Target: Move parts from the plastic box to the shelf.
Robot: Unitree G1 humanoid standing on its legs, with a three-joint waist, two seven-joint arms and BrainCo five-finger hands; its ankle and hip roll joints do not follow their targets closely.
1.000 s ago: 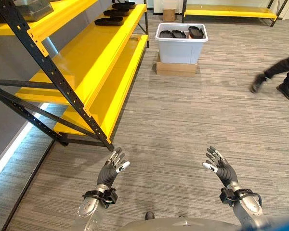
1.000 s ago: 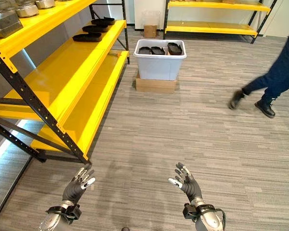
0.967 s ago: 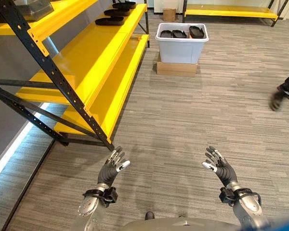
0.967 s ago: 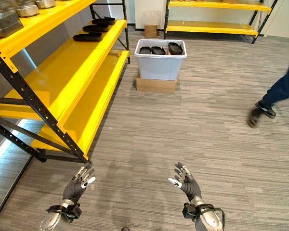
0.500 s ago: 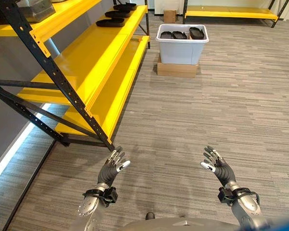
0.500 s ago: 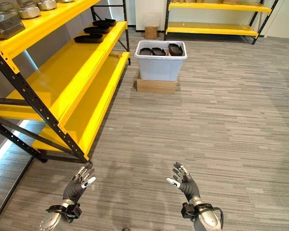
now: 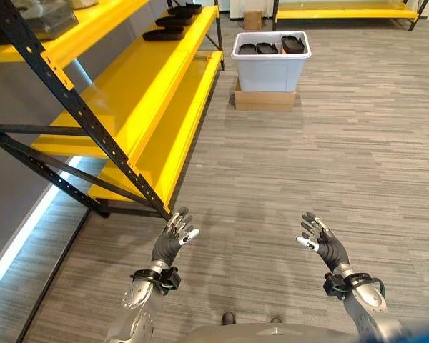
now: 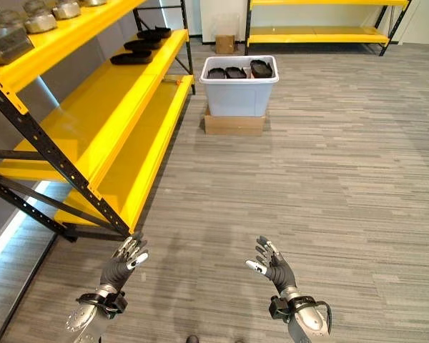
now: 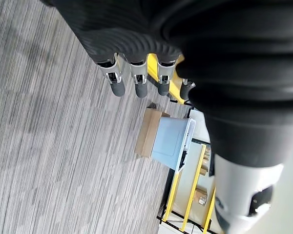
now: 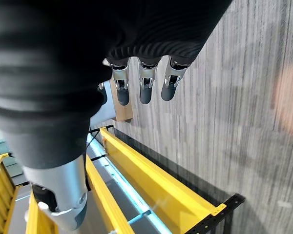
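- Both the left hand (image 7: 173, 241) and the right hand (image 7: 319, 241) are spread open and empty, low in the frame.
- The pale grey plastic box (image 7: 270, 63) of flat black parts (image 7: 265, 48) stands well apart at upper centre; walking there could clip the yellow steel shelf (image 7: 129, 86) on the left.

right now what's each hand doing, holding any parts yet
Left hand: open, holding nothing.
Right hand: open, holding nothing.

Ahead of me the white plastic box (image 7: 270, 64) sits on a flat cardboard carton (image 7: 264, 101), with black moulded parts (image 7: 266, 48) inside it. To my left runs the yellow steel shelf (image 7: 121, 93), more black parts (image 7: 164, 33) lying at its far end.
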